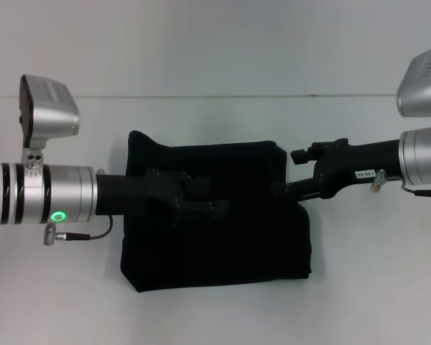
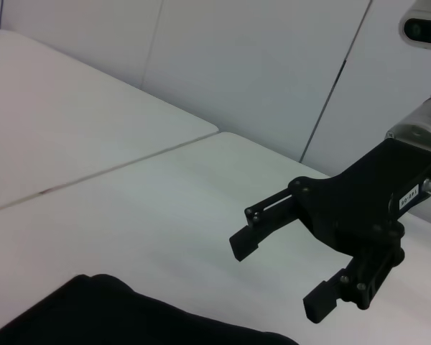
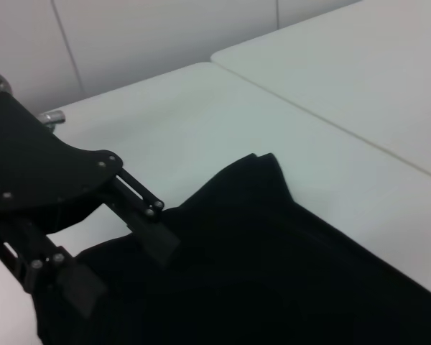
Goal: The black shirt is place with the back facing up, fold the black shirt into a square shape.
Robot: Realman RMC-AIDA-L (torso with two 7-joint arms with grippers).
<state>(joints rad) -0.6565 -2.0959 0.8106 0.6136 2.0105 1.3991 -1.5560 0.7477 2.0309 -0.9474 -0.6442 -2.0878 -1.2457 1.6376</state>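
The black shirt (image 1: 223, 259) lies on the white table, folded into a rough square, with one corner sticking out at the far left. My left gripper (image 1: 214, 200) hovers over the shirt's middle; the right wrist view shows it (image 3: 118, 266) open and empty just above the cloth (image 3: 273, 259). My right gripper (image 1: 279, 190) is at the shirt's right edge; the left wrist view shows it (image 2: 280, 273) open and empty, above the table beside the cloth (image 2: 115, 316).
The white table (image 1: 201, 122) surrounds the shirt on all sides. A seam line runs across it behind the shirt (image 1: 237, 96). A white wall stands beyond the table.
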